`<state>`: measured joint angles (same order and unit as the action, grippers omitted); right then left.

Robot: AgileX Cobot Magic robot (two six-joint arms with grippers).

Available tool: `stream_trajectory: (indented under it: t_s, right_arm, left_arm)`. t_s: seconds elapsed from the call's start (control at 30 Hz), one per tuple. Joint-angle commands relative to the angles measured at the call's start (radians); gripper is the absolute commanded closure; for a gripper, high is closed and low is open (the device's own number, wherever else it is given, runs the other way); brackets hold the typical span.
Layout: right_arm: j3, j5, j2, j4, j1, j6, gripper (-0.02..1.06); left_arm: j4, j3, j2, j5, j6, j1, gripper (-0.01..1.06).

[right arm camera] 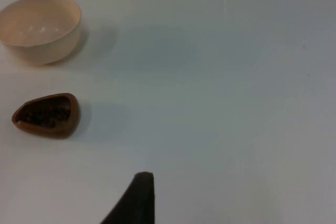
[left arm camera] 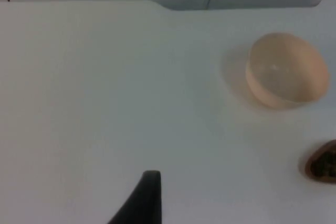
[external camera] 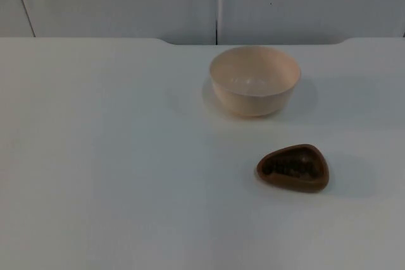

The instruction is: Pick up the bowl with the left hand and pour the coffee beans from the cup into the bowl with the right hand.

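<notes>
The white table [external camera: 101, 175] carries both task things, untouched. The cream bowl [external camera: 254, 80] stands upright near the partition wall [external camera: 114, 1], empty, awaiting the left arm's lift. Nearer the camera, well apart from it, sits the small brown cup [external camera: 293, 167], beans inside, unpoured. Whether the left gripper [left arm camera: 144, 195] and right gripper [right arm camera: 137, 195], both hanging back, are released or clenched I cannot tell.

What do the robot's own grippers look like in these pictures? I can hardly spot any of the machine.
Little of them can be seen. In each wrist view one fingertip rises from the edge: the left gripper's fingertip and the right gripper's fingertip. Both are plain matte black, broad at the base and tapering to a blunt, squared tip, with a slight curve along one side. No markings can be made out.
</notes>
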<state>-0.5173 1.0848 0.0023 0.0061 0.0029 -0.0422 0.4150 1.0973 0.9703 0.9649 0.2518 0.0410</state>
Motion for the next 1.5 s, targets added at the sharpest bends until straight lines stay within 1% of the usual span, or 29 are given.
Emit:
stream_trajectory:
  t_s: [0.0,0.23,0.3,0.47,0.53,0.7,0.93,1.0,1.1,1.13,1.17,1.3,1.33,1.37,1.47]
  right_arm:
    - [0.002,-0.006,-0.002,0.000,-0.006,0.003,-0.01]
    - [0.002,-0.006,-0.002,0.000,-0.006,0.003,-0.01]
    - [0.002,-0.006,-0.002,0.000,-0.006,0.003,-0.01]
    - [0.002,-0.006,-0.002,0.000,-0.006,0.003,-0.01]
    - [0.002,-0.006,-0.002,0.000,-0.006,0.003,-0.01]
    - [0.002,-0.006,-0.002,0.000,-0.006,0.003,-0.01]
    - [0.002,-0.006,-0.002,0.000,-0.006,0.003,-0.01]
    - [0.002,-0.006,-0.002,0.000,-0.006,0.003,-0.01]
    - [0.002,-0.006,-0.002,0.000,-0.006,0.003,-0.01]
    - [0.002,-0.006,-0.002,0.000,-0.006,0.003,-0.01]
    - [0.002,-0.006,-0.002,0.000,-0.006,0.003,-0.01]
    - [0.002,-0.006,-0.002,0.000,-0.006,0.003,-0.01]
    - [0.002,-0.006,-0.002,0.000,-0.006,0.003,-0.01]
    - [0.002,-0.006,-0.002,0.000,-0.006,0.003,-0.01]
    - [0.002,-0.006,-0.002,0.000,-0.006,0.003,-0.01]
  left_arm:
    - [0.027,0.026,0.015,-0.003,0.004,-0.001,0.00]
    - [0.112,0.095,0.082,-0.003,0.057,-0.001,0.00]
    - [0.132,0.101,0.090,-0.002,0.071,-0.001,0.00]
    - [0.219,0.113,0.137,-0.004,0.161,-0.001,0.00]
    - [0.232,0.113,0.145,-0.002,0.175,-0.001,0.00]
    - [0.239,0.113,0.180,-0.002,0.189,-0.001,0.00]
    - [0.260,0.122,0.279,-0.011,0.188,-0.001,0.00]
    - [0.262,0.147,0.322,-0.005,0.188,-0.022,0.00]
    - [0.251,0.209,0.395,-0.005,0.188,-0.084,0.00]
    - [0.251,0.209,0.395,-0.005,0.188,-0.084,0.00]
    - [0.230,0.236,0.425,-0.005,0.185,-0.111,0.00]
    - [0.125,0.334,0.527,-0.002,0.108,-0.202,0.00]
    - [0.125,0.334,0.527,-0.002,0.108,-0.202,0.00]
    - [0.089,0.376,0.573,-0.001,0.078,-0.238,0.00]
    - [0.060,0.442,0.640,0.016,0.052,-0.282,0.00]
